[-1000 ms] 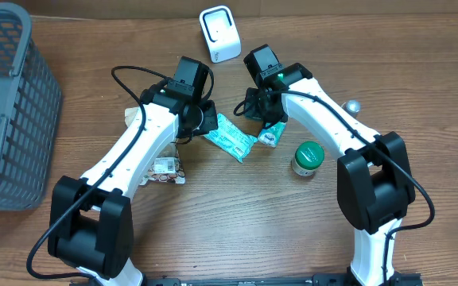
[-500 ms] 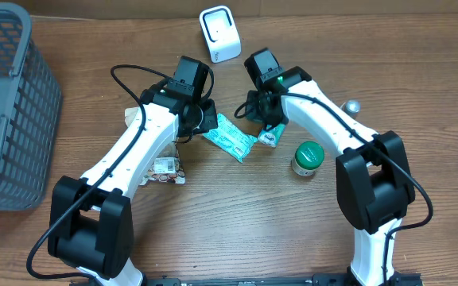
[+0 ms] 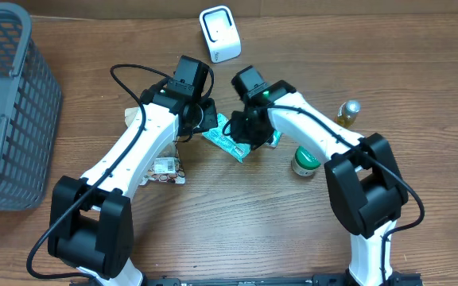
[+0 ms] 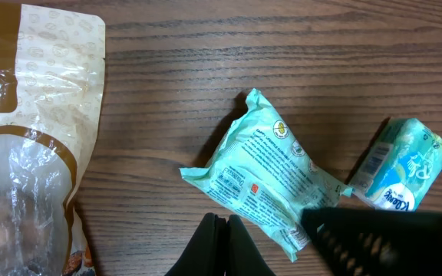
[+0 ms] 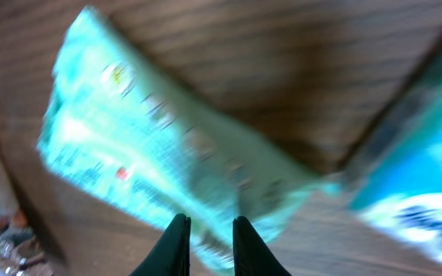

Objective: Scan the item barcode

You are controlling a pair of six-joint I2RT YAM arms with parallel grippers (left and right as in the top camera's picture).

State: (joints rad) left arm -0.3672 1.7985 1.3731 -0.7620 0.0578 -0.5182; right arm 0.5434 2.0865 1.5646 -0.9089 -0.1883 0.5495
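**Both grippers hang over the green packet, neither holding it**

Wood-grain table (image 3: 237, 230) fills the overhead view, with a grey mesh basket (image 3: 6, 119) at the 9 o'clock edge and a white scanner (image 3: 219, 33) at 12 o'clock. The green packet (image 4: 267, 180) lies flat on the wood near the middle of the table, at about 6 o'clock from the scanner and well apart from it. Its printed face is up and its long side runs from 11 o'clock to 5 o'clock.

A small teal pack (image 4: 401, 172) sits just beside the packet at its 3 o'clock. Whether the two touch cannot be told. A green-lidded jar (image 3: 308, 161) stands at 4 o'clock from the packet, and a small bottle with a silver cap (image 3: 348, 111) stands out at 2 o'clock. A brown-and-white bag (image 4: 29, 153) lies at the packet's 9 o'clock, partly under the left arm.

The left gripper (image 4: 219, 234) has its fingers pressed together with nothing between them, its tips over bare wood just off the packet's 7 o'clock edge. The right gripper (image 5: 206, 238) hangs above the packet with its fingers a narrow gap apart and nothing in that gap. Its wrist view is blurred, so its height above the wrapper is unclear. In the left wrist view, the right arm's dark body covers the packet's 5 o'clock corner.
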